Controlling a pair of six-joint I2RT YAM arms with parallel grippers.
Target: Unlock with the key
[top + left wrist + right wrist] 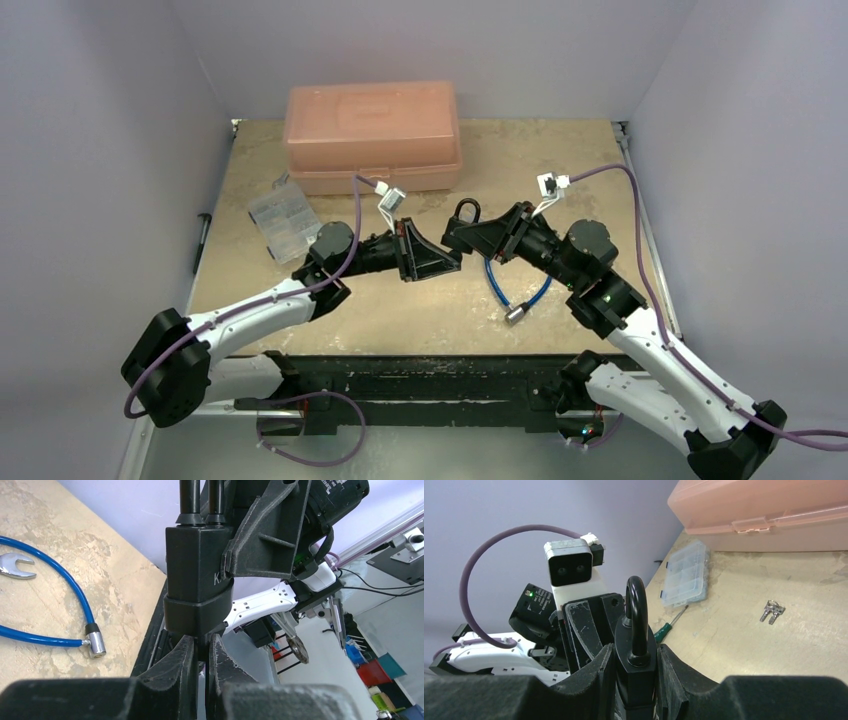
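My right gripper (pixel 458 236) is shut on the black padlock (pixel 466 214) and holds it above the table; in the right wrist view (pixel 636 651) the padlock body (pixel 636 662) sits between both fingers, shackle up. In the left wrist view the padlock (pixel 197 570) hangs just beyond my left gripper (pixel 201 641). Both shackle legs sit in the body. My left gripper (pixel 450 262) is nearly shut on a small dark piece, the key (pixel 202 652), right under the padlock's base. The key's blade is hidden.
A blue cable lock (pixel 505 288) and a small wrench (pixel 15 565) lie on the table below the grippers. A salmon plastic box (pixel 372 135) stands at the back, with a clear organiser (pixel 283 215) beside it. A bunch of silver keys (pixel 772 610) and a green screwdriver (pixel 668 624) lie loose.
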